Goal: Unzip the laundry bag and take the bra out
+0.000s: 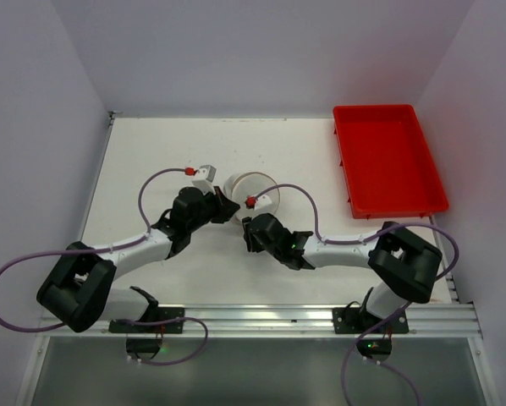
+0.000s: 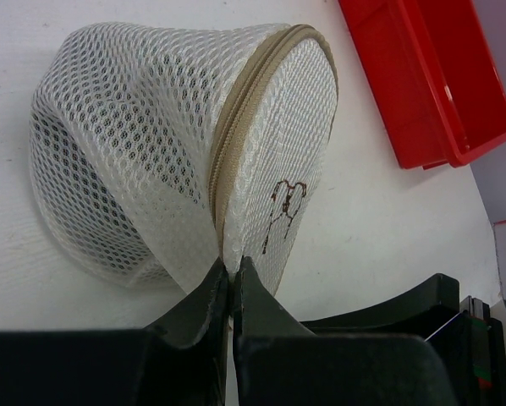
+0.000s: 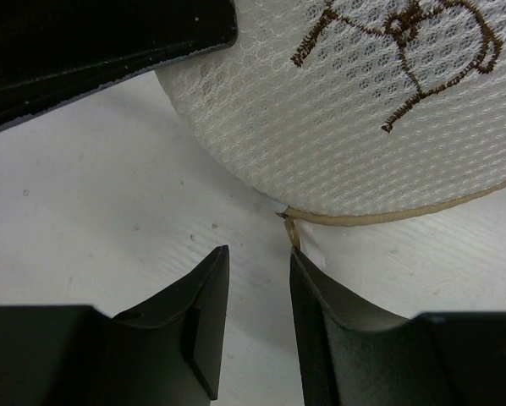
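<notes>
The left gripper (image 2: 230,275) sits at the bottom centre of its wrist view. Its two fingers are pressed together on a fold of mesh at the lower edge of the laundry bag (image 2: 143,127), right where the zipper (image 2: 236,127) comes down to them. From that pinch the bag rises toward the upper left of the frame, lying on its side. Its round lid (image 2: 308,101) faces right and carries a brown print (image 2: 283,203). The zipper is closed along the run that shows. The bra (image 2: 63,161) shows only as a dark shade through the mesh on the left of the bag.

The right gripper (image 3: 257,262) is at the bottom of its own view. Its fingers stand a narrow gap apart with only bare table (image 3: 109,186) between them. The zipper's pull tab (image 3: 294,233) lies just above the tip of the right-hand finger, outside the gap; whether it touches cannot be told. The lid fills the upper right of that frame, and the left gripper's dark body fills the upper left.

From above, both grippers meet at the bag's near edge in mid-frame. The red tray (image 1: 388,161) is well apart at upper right.
</notes>
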{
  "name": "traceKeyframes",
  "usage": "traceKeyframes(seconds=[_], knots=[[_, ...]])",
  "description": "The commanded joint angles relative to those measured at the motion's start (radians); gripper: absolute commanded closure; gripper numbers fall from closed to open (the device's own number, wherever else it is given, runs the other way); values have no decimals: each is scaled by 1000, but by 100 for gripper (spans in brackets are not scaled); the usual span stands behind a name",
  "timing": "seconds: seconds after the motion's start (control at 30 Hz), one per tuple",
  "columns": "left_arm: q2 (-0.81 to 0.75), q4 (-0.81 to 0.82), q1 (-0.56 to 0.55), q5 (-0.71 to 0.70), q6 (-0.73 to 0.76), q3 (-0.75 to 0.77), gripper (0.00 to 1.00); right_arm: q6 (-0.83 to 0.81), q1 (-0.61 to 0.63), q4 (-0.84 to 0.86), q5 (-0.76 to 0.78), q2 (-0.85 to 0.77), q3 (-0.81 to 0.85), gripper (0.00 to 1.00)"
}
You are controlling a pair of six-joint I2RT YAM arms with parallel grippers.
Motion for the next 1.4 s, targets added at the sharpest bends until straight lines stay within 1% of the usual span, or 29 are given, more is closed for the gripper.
traceKeyframes(seconds=[0.0, 0.1, 0.3, 0.9, 1.17, 1.37], knots=[[-24, 36, 11, 21, -5, -2, 100, -7, 5, -2, 60, 5, 28, 63], [-24, 38, 13, 24, -6, -4, 100, -7, 5, 9, 68, 11, 31, 63], [-38, 32, 13, 12, -3, -7, 100, -4, 5, -41, 93, 27, 54, 64], [-37, 33, 19, 13, -5, -8, 100, -13, 5, 26, 97, 45, 55, 64], [-37, 35, 18, 20, -8, -8, 100, -14, 5, 51, 91, 54, 71, 68], [-44, 35, 19, 23, -9, -11, 100, -4, 5, 51, 117, 64, 72, 75]])
